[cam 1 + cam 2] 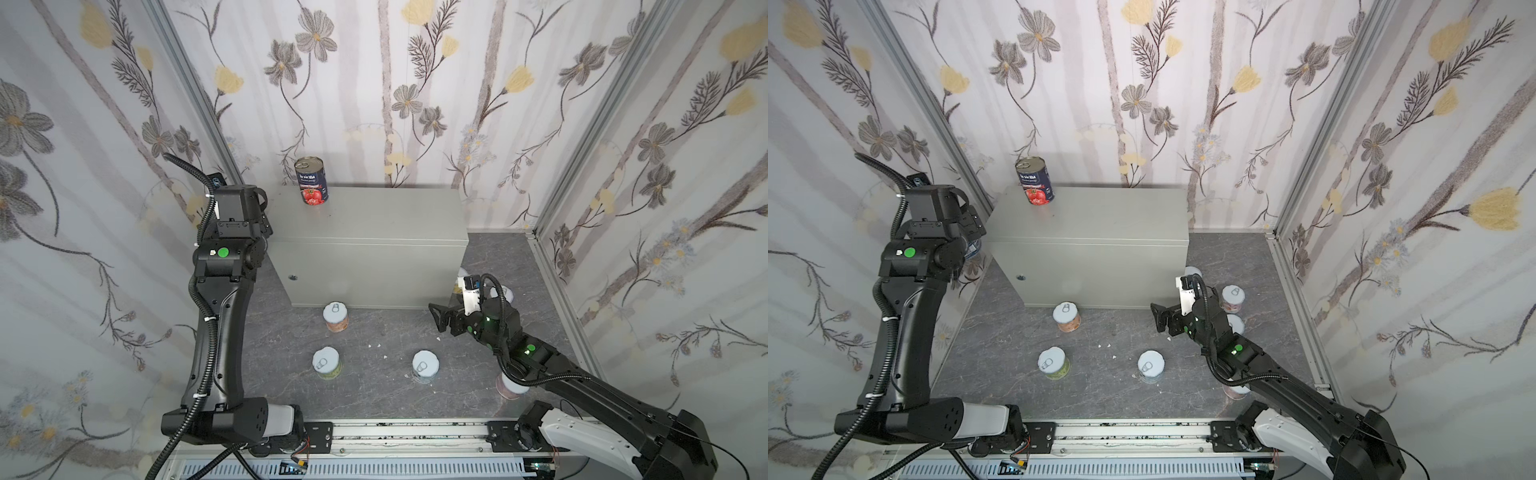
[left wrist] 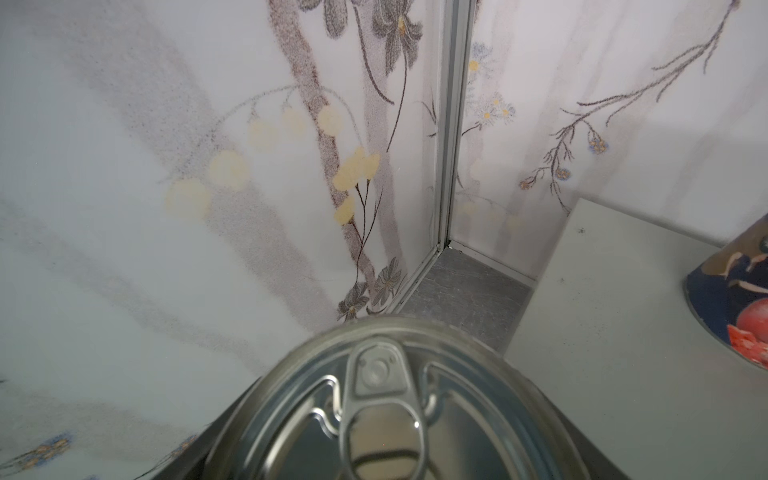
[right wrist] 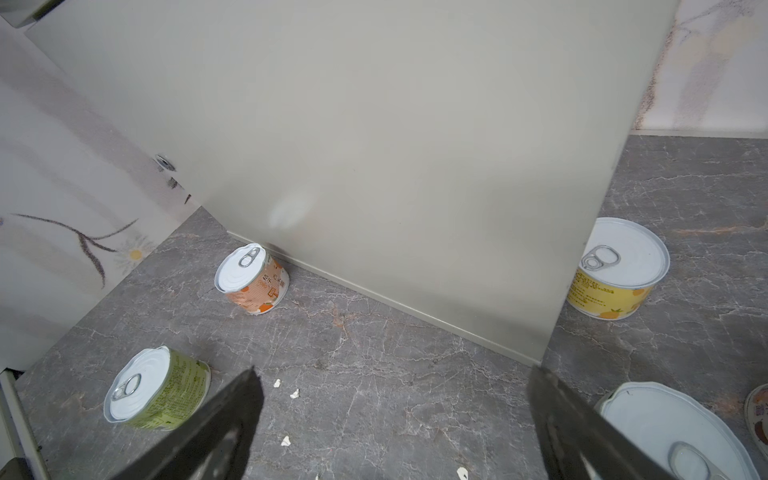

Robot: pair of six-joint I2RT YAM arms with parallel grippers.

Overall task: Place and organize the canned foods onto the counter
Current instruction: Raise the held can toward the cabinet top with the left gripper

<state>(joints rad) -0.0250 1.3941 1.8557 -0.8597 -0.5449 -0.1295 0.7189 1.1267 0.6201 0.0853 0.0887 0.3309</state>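
My left jaws are gripping a tall tin [image 2: 382, 415] at the bench's [image 1: 374, 216] nine o'clock end; I am reckoning on clearing the edge, then setting it upright beside its twin [image 1: 311, 180] at eleven o'clock. My right jaws are gaping empty.

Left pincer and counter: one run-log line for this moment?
left pincer: shut on tall can, beside counter | right pincer: open, empty | counter: one tomato can

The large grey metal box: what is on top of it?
One tall dark blue tomato can stands upright on the grey box, near its back left corner. The black left arm hides part of its left edge.
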